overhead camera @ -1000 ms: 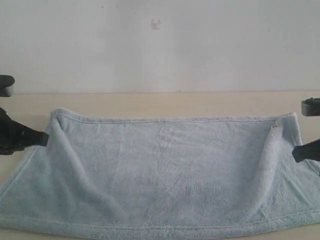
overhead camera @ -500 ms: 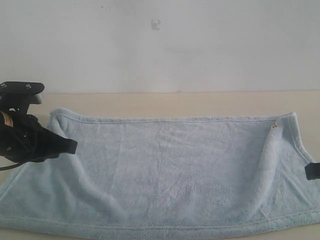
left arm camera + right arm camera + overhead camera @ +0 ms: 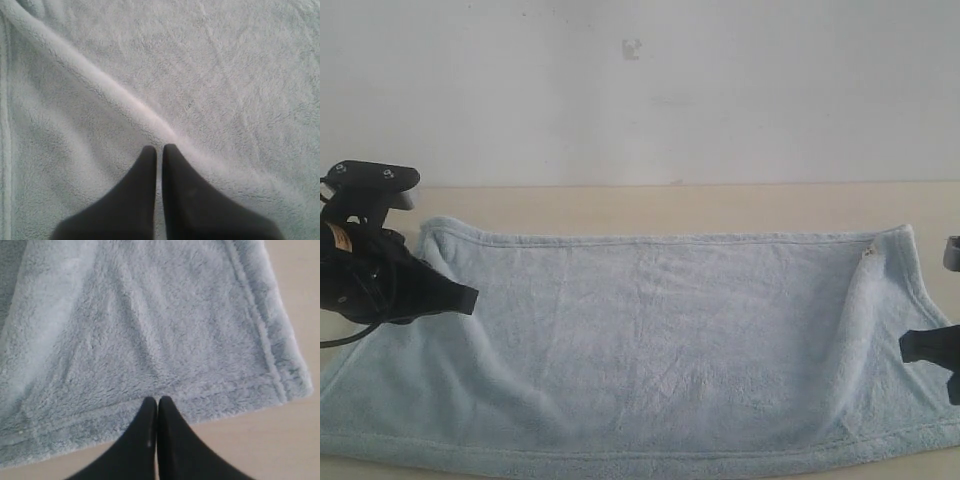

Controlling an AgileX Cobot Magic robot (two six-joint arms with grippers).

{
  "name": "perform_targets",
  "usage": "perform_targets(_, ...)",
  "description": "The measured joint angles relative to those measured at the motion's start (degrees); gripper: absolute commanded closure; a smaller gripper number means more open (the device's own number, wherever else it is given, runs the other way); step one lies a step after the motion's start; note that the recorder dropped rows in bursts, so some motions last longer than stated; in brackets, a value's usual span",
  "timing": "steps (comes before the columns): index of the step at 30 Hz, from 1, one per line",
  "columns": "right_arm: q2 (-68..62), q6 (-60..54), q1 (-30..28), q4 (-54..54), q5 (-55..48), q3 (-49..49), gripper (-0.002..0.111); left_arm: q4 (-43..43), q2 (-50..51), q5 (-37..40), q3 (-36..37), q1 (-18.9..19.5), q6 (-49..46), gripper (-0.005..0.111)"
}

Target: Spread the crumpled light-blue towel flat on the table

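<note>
The pale light-blue towel (image 3: 660,340) lies spread wide over the cream table (image 3: 650,205), with soft folds slanting in at both ends and a small white tag (image 3: 868,253) near its far right corner. My left gripper (image 3: 468,297) is shut over the towel's left part, holding nothing. In the left wrist view its tips (image 3: 159,148) meet beside a raised fold ridge (image 3: 100,82) of the towel (image 3: 225,75). My right gripper (image 3: 910,347) is shut at the towel's right side. In the right wrist view its tips (image 3: 158,400) sit over the stitched hem (image 3: 260,325), with bare table (image 3: 280,440) beside them.
A white-grey wall (image 3: 640,90) rises behind the table. A strip of bare table runs along the far edge beyond the towel. The towel's near hem reaches almost to the bottom of the exterior view.
My left gripper has moved rightward from the towel's left edge to over the cloth. My right gripper drew lower and outward, then came back in a little. The towel has barely shifted.
</note>
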State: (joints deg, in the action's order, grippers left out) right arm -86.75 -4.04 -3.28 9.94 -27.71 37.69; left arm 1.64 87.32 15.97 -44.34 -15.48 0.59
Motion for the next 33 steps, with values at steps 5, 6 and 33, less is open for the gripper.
perform_targets(5,-1.7,-13.2,0.0,11.1,-2.4,3.6,0.109,0.8,0.0,-0.2,0.0,0.0,-0.2,0.103)
perform_targets(6,-1.8,-13.6,0.0,11.3,-1.3,3.6,0.109,1.0,0.0,-0.2,0.0,0.0,-0.2,0.103)
perform_targets(33,-14.2,4.0,-4.6,-11.2,-1.5,5.2,0.109,1.8,0.0,-7.1,0.0,0.0,-0.2,0.103)
